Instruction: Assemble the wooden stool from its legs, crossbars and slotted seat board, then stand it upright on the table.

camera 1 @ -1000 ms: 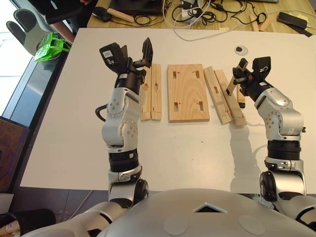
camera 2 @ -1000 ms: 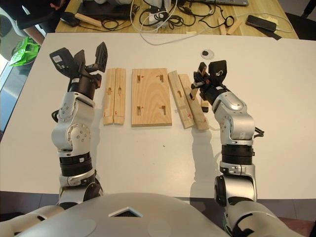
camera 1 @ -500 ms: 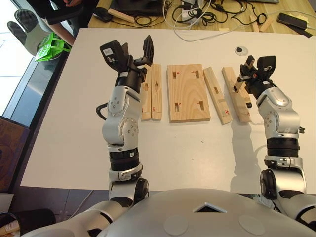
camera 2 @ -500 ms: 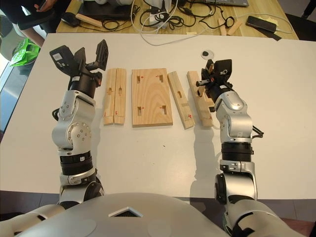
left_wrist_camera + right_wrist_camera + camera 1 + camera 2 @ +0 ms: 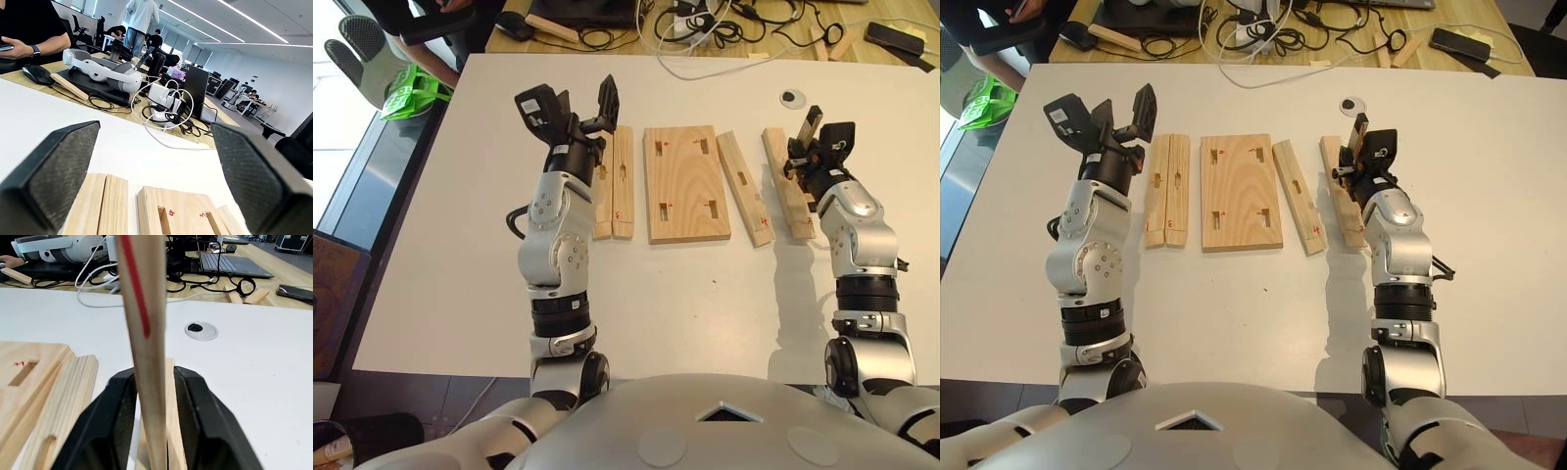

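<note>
- Now a thin crossbar [image 5: 142, 308] is held by the right gripper [image 5: 811, 149]. It is pinched tight between the two fingers [image 5: 115, 421] and stands almost upright.
- It is held just above the far-right leg [image 5: 792, 196], which lies flat, a little apart from the next leg [image 5: 744, 188].
- The left gripper [image 5: 1105, 106] is held with its fingers spread wide and nothing in them, above the far end of the two left legs [image 5: 613, 186]. These lie side by side, touching.
- The slotted seat board [image 5: 683, 183] is laid flat in the middle of the table [image 5: 656, 294], between the pairs of legs.
- The crossbar may tip or slip, since it is gripped near one end.
- The leg below may be knocked crooked if the stick is lowered off its slot.
- A red line down the crossbar is seen best in the right wrist view.
- The whole row of parts is seen at once from the head views.
</note>
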Robot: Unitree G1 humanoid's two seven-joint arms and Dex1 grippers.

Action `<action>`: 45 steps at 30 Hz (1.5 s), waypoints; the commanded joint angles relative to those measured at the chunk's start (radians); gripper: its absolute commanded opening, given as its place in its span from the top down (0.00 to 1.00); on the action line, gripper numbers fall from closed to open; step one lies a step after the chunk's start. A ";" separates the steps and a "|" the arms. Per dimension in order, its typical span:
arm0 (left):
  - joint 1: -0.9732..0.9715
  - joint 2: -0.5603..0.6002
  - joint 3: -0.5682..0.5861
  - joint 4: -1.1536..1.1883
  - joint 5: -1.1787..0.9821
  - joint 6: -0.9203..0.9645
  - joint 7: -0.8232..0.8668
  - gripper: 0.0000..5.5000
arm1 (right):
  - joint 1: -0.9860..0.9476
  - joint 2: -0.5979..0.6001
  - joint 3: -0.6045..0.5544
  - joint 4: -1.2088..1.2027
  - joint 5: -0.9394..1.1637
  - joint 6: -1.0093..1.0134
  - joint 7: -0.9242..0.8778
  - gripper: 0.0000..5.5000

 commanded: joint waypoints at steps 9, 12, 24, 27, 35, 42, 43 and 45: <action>-0.021 -0.012 0.016 0.031 -0.007 -0.027 0.005 0.24 | -0.417 -0.029 -0.012 0.036 -0.010 0.034 -0.022 0.52; -0.019 -0.017 0.014 0.035 -0.004 -0.038 0.006 0.24 | -0.681 -0.035 -0.007 0.340 -0.030 0.042 -0.019 0.52; -0.006 -0.036 0.015 0.013 -0.016 -0.049 0.032 0.24 | -0.303 -0.038 0.050 0.374 -0.071 0.294 0.036 0.52; -0.008 -0.036 0.015 0.019 -0.015 -0.053 0.035 0.24 | -0.311 -0.008 0.041 0.327 -0.074 0.264 0.000 0.52; -0.032 -0.026 0.018 0.051 -0.028 -0.057 0.029 0.24 | -0.297 0.041 0.009 0.215 -0.060 0.234 -0.052 0.52; -0.040 -0.025 0.027 0.073 -0.038 -0.067 0.023 0.24 | -0.364 0.026 0.003 0.112 -0.091 0.132 -0.091 0.52; -0.039 -0.025 0.027 0.072 -0.038 -0.071 0.024 0.24 | -0.374 0.014 0.015 0.091 -0.104 0.123 -0.089 0.52; -0.034 -0.028 0.028 0.067 -0.037 -0.078 0.028 0.24 | -0.394 -0.017 0.044 0.051 -0.137 0.102 -0.072 0.52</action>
